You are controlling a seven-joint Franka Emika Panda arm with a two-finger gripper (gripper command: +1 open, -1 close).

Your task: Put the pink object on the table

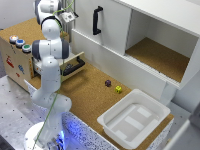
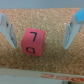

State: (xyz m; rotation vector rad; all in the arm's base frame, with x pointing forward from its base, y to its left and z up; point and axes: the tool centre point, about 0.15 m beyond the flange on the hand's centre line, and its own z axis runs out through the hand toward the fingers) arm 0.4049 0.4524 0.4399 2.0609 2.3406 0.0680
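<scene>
The pink object (image 2: 34, 42) is a small pinkish-red block with dark digits on its face. In the wrist view it rests on a brown speckled cork surface. My gripper (image 2: 40, 46) is open, with one finger (image 2: 10, 30) on each side of the block and a gap on both sides. In the exterior view the gripper (image 1: 67, 16) is high at the back, beside the white cabinet; the block is hidden there. The table (image 1: 87, 95) is the cork worktop below. I cannot tell which cork surface the block lies on.
A dark purple piece (image 1: 108, 83) and a yellow piece (image 1: 118, 89) lie on the table. A white plastic bin (image 1: 132, 120) stands at the exterior view's right front. A white cabinet (image 1: 155, 52) with a cork shelf is behind. A wooden box (image 1: 15, 52) and an open drawer (image 1: 74, 65) are at the left.
</scene>
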